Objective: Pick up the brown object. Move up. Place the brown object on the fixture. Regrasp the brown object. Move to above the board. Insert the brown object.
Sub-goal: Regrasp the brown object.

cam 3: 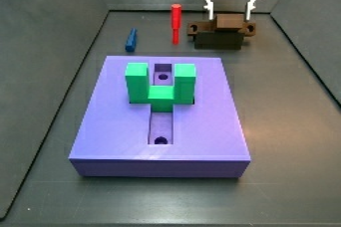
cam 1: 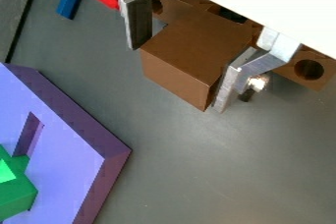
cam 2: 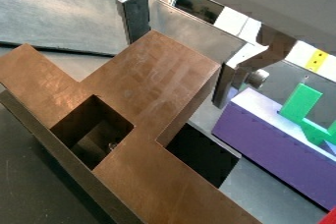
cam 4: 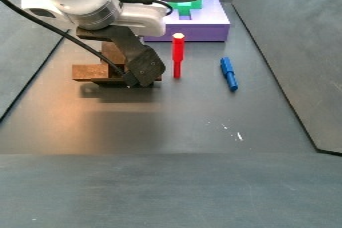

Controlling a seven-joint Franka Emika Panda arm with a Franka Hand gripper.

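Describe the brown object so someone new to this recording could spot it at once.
Start at the purple board and look past its far end to the dark fixture by the back wall. The brown object lies across it, between the fingers of the gripper. It is a wide blocky bar, unlike the slim upright red peg and the small blue peg nearby.

One gripper (cam 3: 229,17). One brown object (cam 3: 221,24) between its fingers. One fixture (cam 3: 221,40) beneath. One board (cam 3: 200,121), one green U-shaped block (cam 3: 160,83), one red peg (cam 3: 174,24), one blue peg (cam 3: 132,40), all apart from it.
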